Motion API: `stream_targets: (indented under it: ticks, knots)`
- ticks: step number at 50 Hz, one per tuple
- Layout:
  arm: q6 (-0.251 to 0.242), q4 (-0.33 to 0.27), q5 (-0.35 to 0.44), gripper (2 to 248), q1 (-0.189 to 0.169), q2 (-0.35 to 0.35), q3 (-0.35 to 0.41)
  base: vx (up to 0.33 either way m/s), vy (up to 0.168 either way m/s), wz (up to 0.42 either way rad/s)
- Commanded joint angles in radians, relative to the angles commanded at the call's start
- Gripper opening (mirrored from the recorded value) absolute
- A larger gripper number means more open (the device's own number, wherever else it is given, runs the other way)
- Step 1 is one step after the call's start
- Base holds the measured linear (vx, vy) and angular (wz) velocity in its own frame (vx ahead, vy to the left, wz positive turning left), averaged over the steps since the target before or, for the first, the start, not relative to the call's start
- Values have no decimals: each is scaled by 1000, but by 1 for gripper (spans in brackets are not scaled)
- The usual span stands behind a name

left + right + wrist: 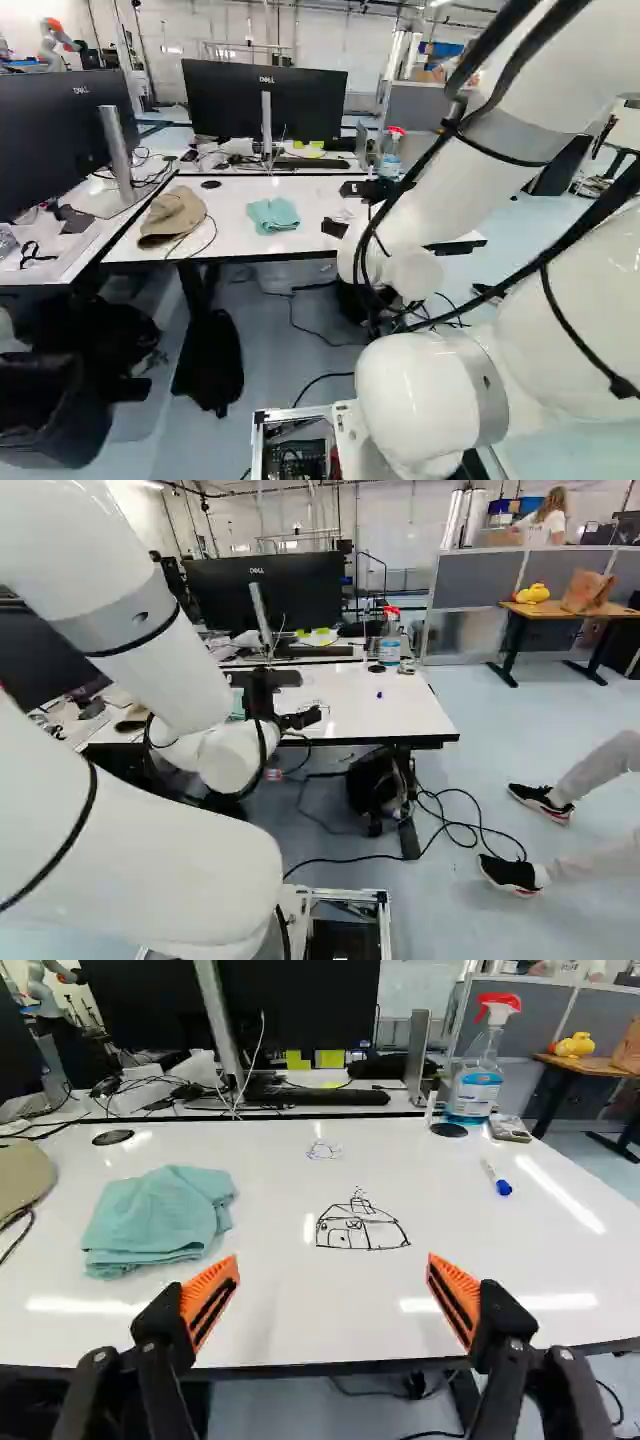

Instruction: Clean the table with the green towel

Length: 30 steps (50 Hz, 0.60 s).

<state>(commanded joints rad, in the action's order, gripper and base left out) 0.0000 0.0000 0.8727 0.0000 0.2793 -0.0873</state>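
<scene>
Fingers (305,719) wide apart, seemingly above the table edge (300,1369), green towel (160,1218) ahead.

The soft blue-green cloth towel (160,1222), loosely folded into a rumpled pad (creases all over), lies on the left part of the table. The glossy white rectangular table with a dark edge (285,1205) stands level, marked right of the towel with a black line drawing (361,1228) (domed, roughly house-like) and, farther off, a small bluish scribble (324,1150).
</scene>
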Motion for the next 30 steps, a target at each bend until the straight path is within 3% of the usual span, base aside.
stream_targets:
  ticks: [30]
  knots:
    - [0,0,0,247,0,0,0,0,0,0]
